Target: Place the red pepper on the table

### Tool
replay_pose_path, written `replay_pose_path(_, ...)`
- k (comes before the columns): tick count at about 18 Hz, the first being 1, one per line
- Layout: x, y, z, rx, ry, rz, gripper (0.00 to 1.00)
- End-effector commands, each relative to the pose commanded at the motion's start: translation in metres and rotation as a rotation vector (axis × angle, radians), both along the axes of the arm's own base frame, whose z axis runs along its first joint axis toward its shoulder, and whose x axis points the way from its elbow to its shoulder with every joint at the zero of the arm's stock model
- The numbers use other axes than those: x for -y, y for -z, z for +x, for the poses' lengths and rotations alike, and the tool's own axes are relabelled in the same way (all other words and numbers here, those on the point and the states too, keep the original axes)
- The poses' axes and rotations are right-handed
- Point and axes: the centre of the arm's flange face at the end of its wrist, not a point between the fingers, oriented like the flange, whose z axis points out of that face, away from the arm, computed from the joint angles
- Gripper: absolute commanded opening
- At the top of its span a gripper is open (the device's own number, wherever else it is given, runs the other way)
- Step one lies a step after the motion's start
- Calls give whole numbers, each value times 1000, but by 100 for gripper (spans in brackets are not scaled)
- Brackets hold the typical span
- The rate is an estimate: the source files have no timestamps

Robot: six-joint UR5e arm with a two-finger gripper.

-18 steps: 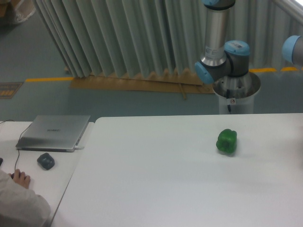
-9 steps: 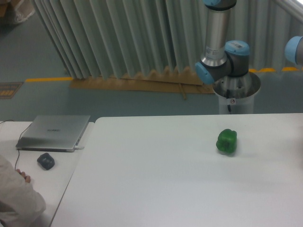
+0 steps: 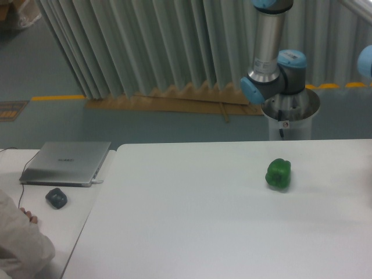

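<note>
- My end effector is sitting out of frame; opening not observable.
- My arm [image 3: 272,46] is rising upright behind the surface [image 3: 203,232].
- Red pepper is not showing; green pepper [image 3: 278,173] is resting on the surface.

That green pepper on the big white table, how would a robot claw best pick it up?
Probably from straight above, closing on the green pepper across its rounded middle. It sits alone on the table with bare surface all round, so nothing blocks a downward approach. Its lumpy, blocky sides should give the fingers fairly flat faces to press on.
</note>
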Motion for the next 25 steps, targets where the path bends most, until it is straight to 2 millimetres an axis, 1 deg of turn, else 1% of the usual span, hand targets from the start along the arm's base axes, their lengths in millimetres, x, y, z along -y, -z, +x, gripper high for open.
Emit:
replay_pose_path(2,0,0,-1,-2,-2,-2,100)
replay_pose_path(7,25,-1,-16,-4,-47,-7,100)
replay_pose_path(8,41,-5,-25,-14,-65,-10,100)
replay_pose_path(9,50,-10,-31,-23,-77,-15,100)
replay_pose_path(10,54,-4,-30,-16,-80,-35,100)
replay_pose_path(11,59,1,-32,-21,-101,-105,100)
replay_pose_path(13,71,20,-41,-8,-109,-193,100)
replay_pose_path(15,70,32,-47,10,-72,-207,100)
replay_pose_path(17,68,32,-48,19,0,-203,100)
replay_pose_path(18,67,33,-48,26,-8,-177,100)
replay_pose_path(19,64,31,-47,30,-54,-129,100)
replay_pose_path(20,64,32,-48,47,-186,-57,100)
replay_pose_path(22,67,37,-46,65,-412,8,100)
replay_pose_path(23,71,32,-51,61,-570,42,100)
replay_pose_path(24,77,13,-61,28,-739,79,100)
replay_pose_path(25,84,7,-65,15,-778,85,100)
